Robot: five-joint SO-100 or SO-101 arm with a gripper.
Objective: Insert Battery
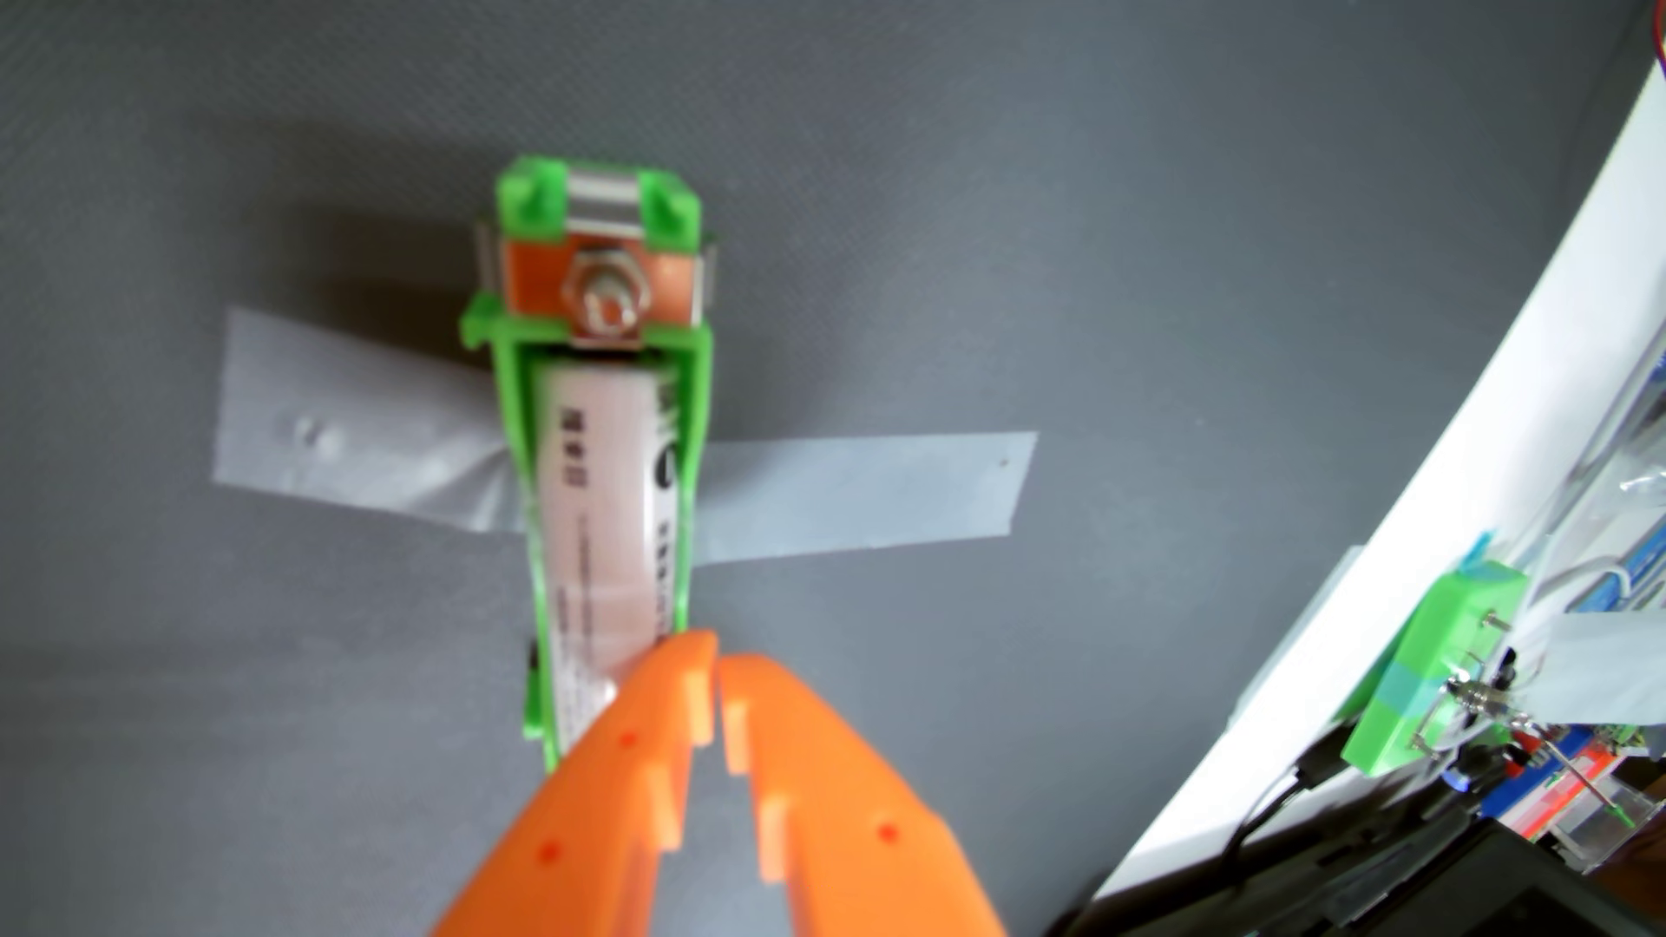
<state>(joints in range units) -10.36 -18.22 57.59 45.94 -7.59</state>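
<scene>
In the wrist view a white cylindrical battery [606,532] with dark print lies lengthwise inside a green plastic holder [699,396] on the grey mat. The holder's far end carries a copper plate with a metal nut and bolt [602,293]. My orange gripper [718,650] comes in from the bottom edge, its two toothed fingers closed together with nothing between them. Its tips sit over the holder's near right wall, touching or just above the battery's near end, which the left finger [622,766] partly hides.
Grey tape strips [865,495] hold the holder to the mat on both sides. At the right, a white curved edge [1406,541] borders the mat, with a second green part [1433,676], wires and electronics beyond it.
</scene>
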